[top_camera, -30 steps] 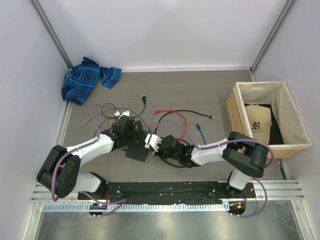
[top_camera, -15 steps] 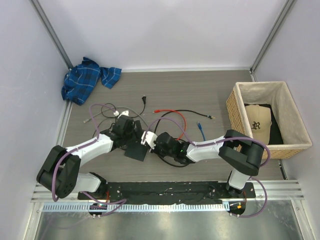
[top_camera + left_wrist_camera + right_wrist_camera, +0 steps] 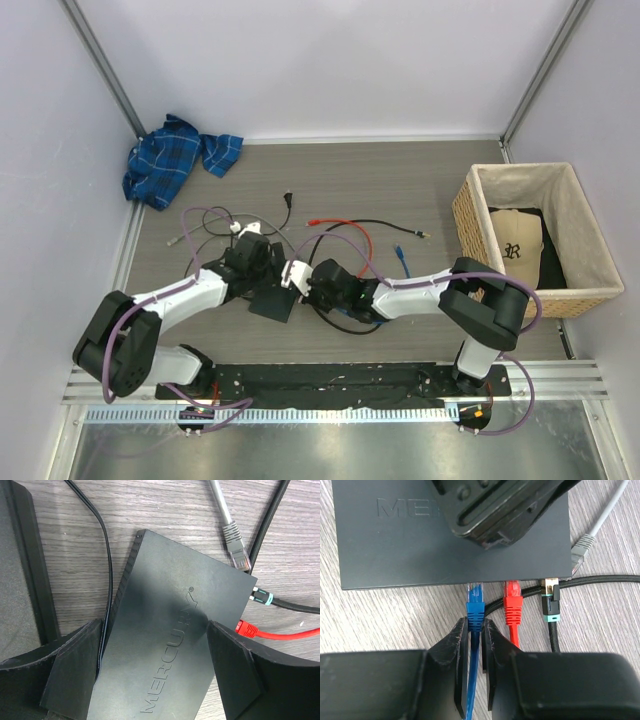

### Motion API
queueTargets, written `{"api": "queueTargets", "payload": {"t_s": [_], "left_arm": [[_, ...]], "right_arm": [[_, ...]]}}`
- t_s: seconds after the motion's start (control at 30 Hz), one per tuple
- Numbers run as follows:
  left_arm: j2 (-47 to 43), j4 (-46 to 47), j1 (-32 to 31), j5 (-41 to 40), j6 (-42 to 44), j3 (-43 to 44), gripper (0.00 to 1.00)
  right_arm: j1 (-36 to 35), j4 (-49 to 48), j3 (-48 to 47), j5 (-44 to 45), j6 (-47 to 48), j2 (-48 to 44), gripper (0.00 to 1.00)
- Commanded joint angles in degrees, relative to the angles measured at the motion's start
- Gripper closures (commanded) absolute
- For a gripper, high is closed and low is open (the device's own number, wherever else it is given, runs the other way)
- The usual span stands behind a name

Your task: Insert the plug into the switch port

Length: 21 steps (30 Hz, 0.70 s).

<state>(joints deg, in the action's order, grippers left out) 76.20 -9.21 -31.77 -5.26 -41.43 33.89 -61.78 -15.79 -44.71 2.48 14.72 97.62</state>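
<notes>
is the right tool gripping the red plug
No, the right tool is shut on the blue plug; the red plug sits ungripped beside it at the switch edge.

Looks down on a flat dark grey switch box (image 3: 170,630), stamped MERCURY, lying on the wood-grain counter (image 3: 165,510). Straddles it with the jaws of the left gripper (image 3: 154,630), one at each long side; cannot tell whether pressing. Shows a red plug (image 3: 246,628) and a teal-ringed plug (image 3: 262,597) butted against the right edge, a grey plug (image 3: 239,555) tipping the corner. Shows a thin black cord (image 3: 105,555) running along the left side.
</notes>
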Motion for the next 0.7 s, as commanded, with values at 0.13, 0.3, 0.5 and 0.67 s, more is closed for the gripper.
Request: {"api": "queueTargets", "payload": {"t_s": [0.13,0.3,0.5,0.67], "left_arm": [[-1.67,3.06,-5.67,20.9,-5.59,-1.9,0.14],[-2.2,3.15,-5.67,21.25,-5.5,-1.81,0.15],[-2.29,3.41,-6.64,22.48,-4.71,-1.02,0.15],[-2.37,5.69,-7.52,25.29,-5.06,-0.84,0.15]], "right_arm": [[0.43,-20.15,-6.62,-11.44,-1.62,-4.02,0.99],[1.05,-21.47,-6.44,-14.96,-3.91,-5.69,0.99],[1.05,-22.79,-6.8,-19.26,-6.01,-4.55,0.99],[0.96,-24.01,-6.71,-18.39,-6.02,-1.91,0.99]]}}
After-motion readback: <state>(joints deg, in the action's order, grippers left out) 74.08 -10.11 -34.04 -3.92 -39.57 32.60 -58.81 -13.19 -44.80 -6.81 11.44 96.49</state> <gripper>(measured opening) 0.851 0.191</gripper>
